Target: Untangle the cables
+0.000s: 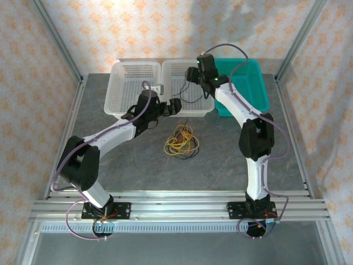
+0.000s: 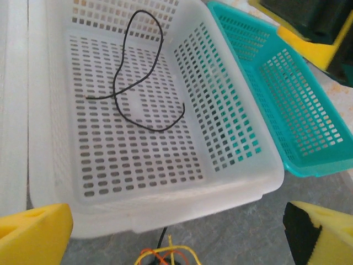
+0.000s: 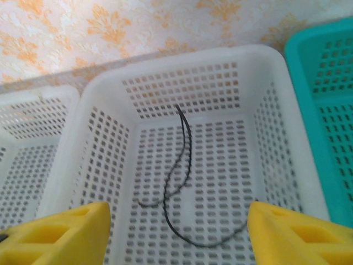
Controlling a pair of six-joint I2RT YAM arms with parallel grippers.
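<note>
While my left gripper (image 1: 175, 106) hangs wide and empty just before the middle white basket (image 1: 190, 112), the tangle (image 1: 181, 142) of yellow, orange and black cables lies on the table nearer my bases. One black cable (image 2: 115, 85) lies loose in that basket, under my right gripper (image 1: 193, 74) — jaws apart, holding nothing. I judge the risk is a bite into the whole knot — every strand drags together and it tightens.

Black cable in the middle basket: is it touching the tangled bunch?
Apart: left wrist view shows black cable inside the basket, tangled bunch outside on the table.
</note>
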